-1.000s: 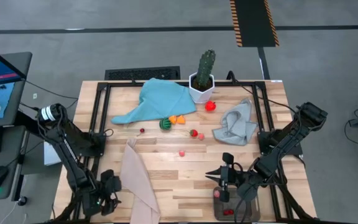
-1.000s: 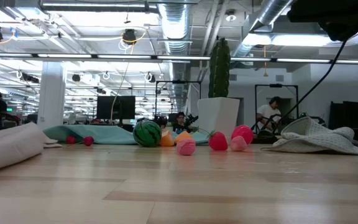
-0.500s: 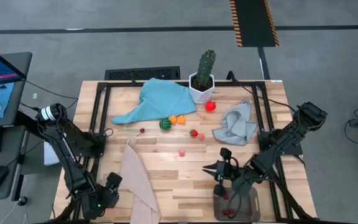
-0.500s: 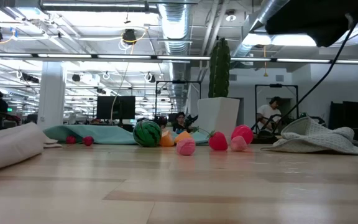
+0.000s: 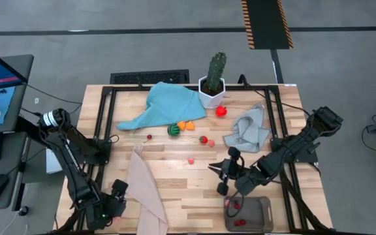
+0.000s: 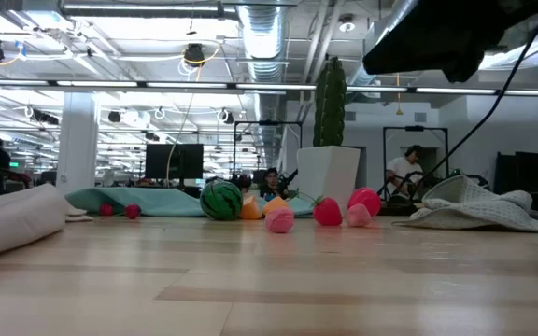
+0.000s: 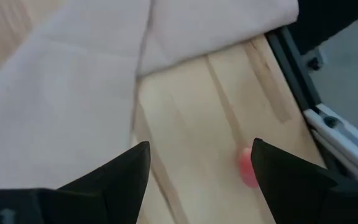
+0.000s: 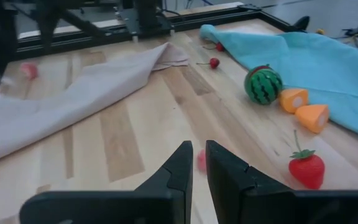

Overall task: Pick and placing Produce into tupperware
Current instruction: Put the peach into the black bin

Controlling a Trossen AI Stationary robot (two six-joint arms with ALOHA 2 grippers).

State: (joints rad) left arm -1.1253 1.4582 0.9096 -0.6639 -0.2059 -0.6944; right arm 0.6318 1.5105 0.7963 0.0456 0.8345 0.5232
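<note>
High view: right hand [image 5: 222,177] hovers at 11 o'clock of the tub [image 5: 247,213], which holds red produce [image 5: 235,205] on the worktop [image 5: 188,196].

Right wrist view: fingers [image 8: 178,168] nearly pressed together, pinching nothing.

Left wrist view: left hand [image 7: 197,168] spread, beside beige cloth [image 7: 73,93].

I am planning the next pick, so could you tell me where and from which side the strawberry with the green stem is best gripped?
Grip the strawberry across its red body, coming down from above. It lies on bare wood beside a small pink fruit, apart from the orange pieces and the teal cloth, so fingers should go on the sides clear of that fruit. Its thin stem looks too slight to hold.
</note>
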